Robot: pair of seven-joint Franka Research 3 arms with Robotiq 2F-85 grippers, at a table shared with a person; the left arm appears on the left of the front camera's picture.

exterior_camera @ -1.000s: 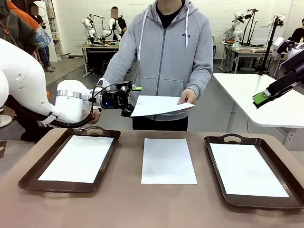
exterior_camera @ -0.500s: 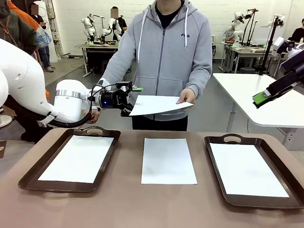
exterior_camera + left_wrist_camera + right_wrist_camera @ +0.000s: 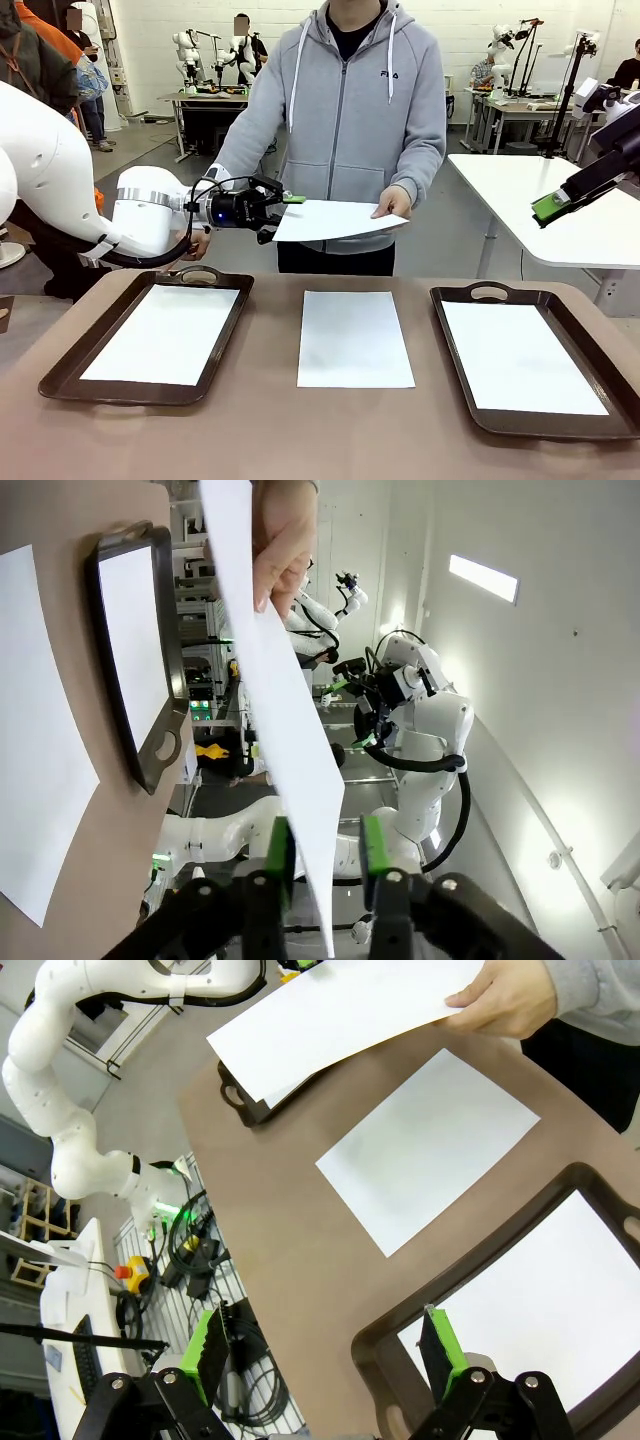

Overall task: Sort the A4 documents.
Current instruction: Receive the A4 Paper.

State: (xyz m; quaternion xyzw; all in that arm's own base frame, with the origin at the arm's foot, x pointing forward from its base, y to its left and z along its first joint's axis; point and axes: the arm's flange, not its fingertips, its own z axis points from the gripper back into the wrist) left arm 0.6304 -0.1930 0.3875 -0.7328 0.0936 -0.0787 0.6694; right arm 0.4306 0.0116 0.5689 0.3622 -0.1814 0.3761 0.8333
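— At the far side of the table (image 3: pixel 260 430), what does the left gripper (image 3: pixel 280 218) have?

— Its jaws straddle one short edge of the raised sheet (image 3: pixel 335 220). The front view gives that side-on. The left wrist view looks along the fingers and sets the paper's edge between the two green pads (image 3: pixel 280 855), close to both. Whether they press it, I cannot tell.

— And the other end?

— The person's hand (image 3: pixel 395 205) grips the opposite corner, thumb on top, so the paper is held in the air.

— The other papers?

— The middle sheet (image 3: pixel 355 338) lies bare on the table between the trays. The left sheet (image 3: pixel 165 333) lies inside the left tray (image 3: pixel 60 370), the right sheet (image 3: pixel 520 355) inside the right tray (image 3: pixel 445 340).

— The right gripper (image 3: pixel 325 1348)?

— In the front view it is raised at the right. Its own wrist view shows the pads spread wide with nothing between them.
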